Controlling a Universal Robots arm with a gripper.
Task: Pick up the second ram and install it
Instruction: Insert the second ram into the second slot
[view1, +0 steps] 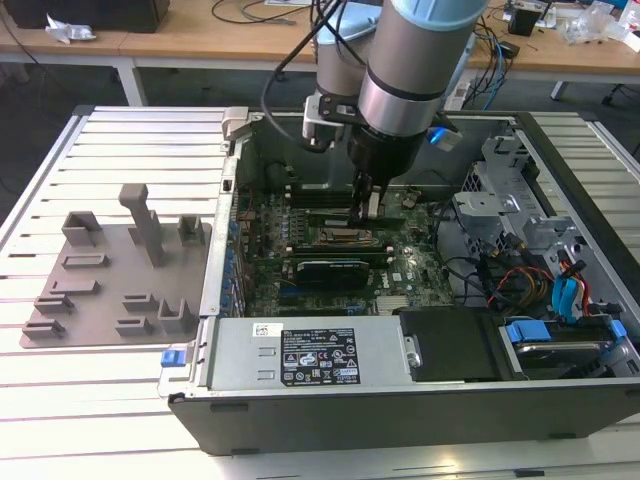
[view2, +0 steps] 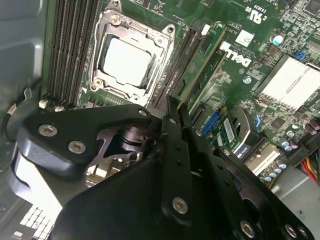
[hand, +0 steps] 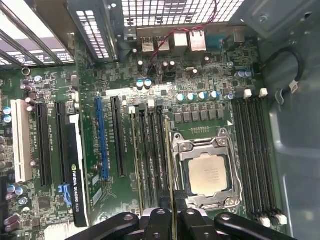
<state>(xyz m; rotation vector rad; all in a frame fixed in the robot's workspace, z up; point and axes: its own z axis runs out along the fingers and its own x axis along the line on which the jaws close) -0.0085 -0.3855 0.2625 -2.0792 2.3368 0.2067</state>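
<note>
My gripper (view1: 371, 212) is down inside the open computer case, over the motherboard (view1: 400, 275). It is shut on the second ram (view2: 202, 67), a long narrow green stick standing on edge. The stick lies along the black memory slots (hand: 150, 160) right beside the processor socket (hand: 207, 172). In the first wrist view the second ram (hand: 171, 170) shows as a thin edge running out from between the fingertips of the gripper (hand: 172, 216). Whether it is seated in a slot or just above one I cannot tell. In the second wrist view the gripper (view2: 174, 102) pinches the stick's middle.
A wide black card (hand: 75, 165) sits in a slot beyond the memory slots. More memory slots (hand: 255, 155) run along the socket's other side. The grey fixture tray (view1: 110, 270) lies on the slatted table at the exterior view's left. A power supply (view1: 300, 355) and drive cables (view1: 560, 290) crowd the case.
</note>
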